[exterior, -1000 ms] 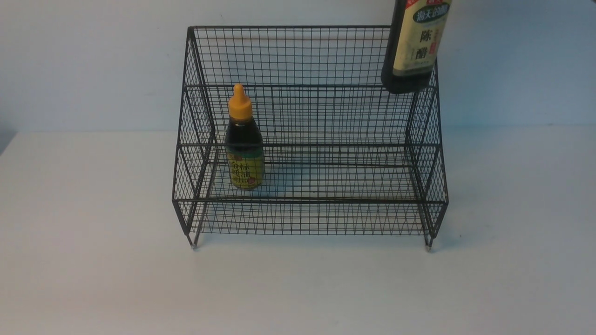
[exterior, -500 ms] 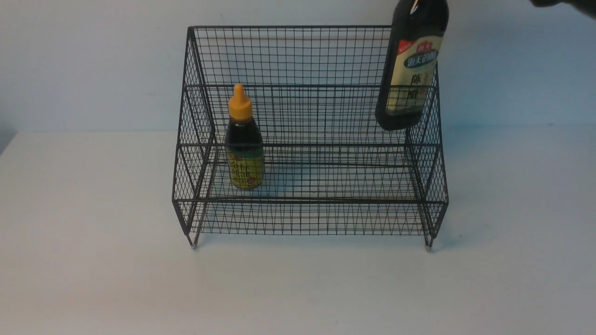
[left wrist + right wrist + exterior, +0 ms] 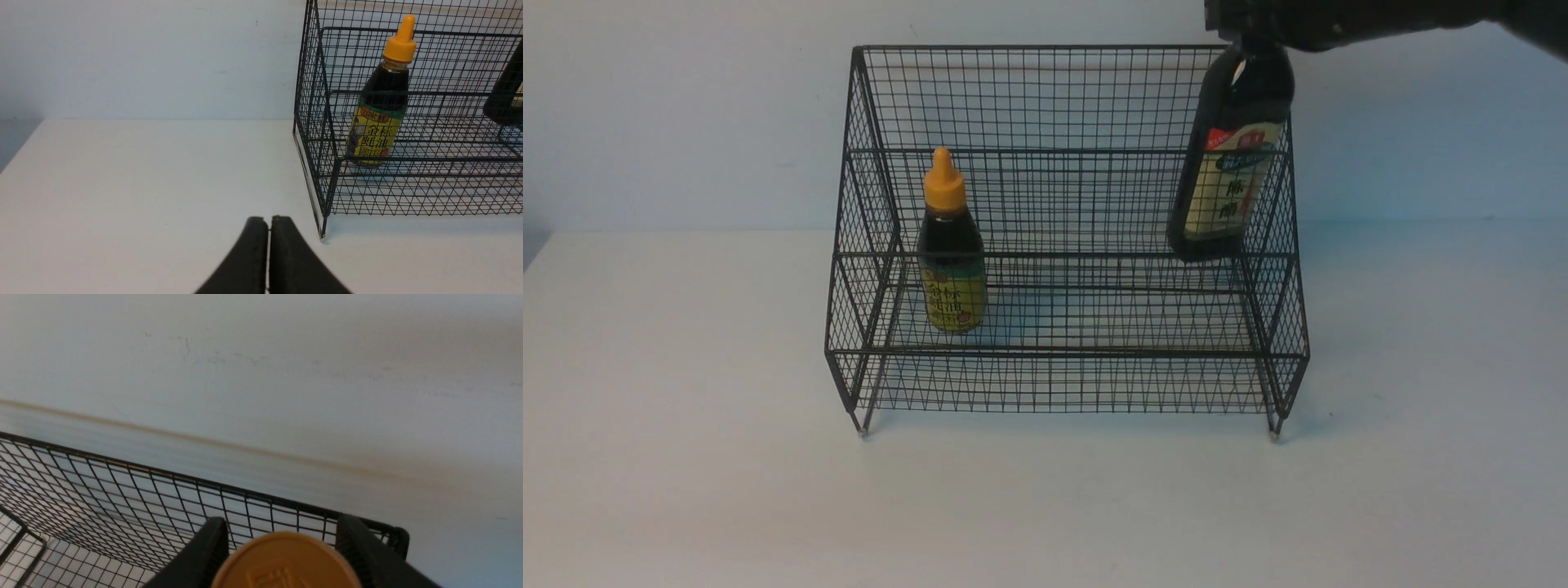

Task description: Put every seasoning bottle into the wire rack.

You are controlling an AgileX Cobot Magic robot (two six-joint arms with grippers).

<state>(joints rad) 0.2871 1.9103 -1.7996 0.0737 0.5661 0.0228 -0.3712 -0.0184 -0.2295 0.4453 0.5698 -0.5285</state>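
Tall cream-label bottle [image 3: 1227, 192] hangs slightly tilted at right end of wire rack [image 3: 1045, 98], base near upper tier; contact unclear. Right gripper [image 3: 282, 535] jaws clamped on its tan cap [image 3: 286, 563]. Orange-cap bottle [image 3: 951, 253] upright on lower tier, left side. Left gripper [image 3: 268, 232] jaws together, above table [image 3: 686, 425] near rack's front-left foot.
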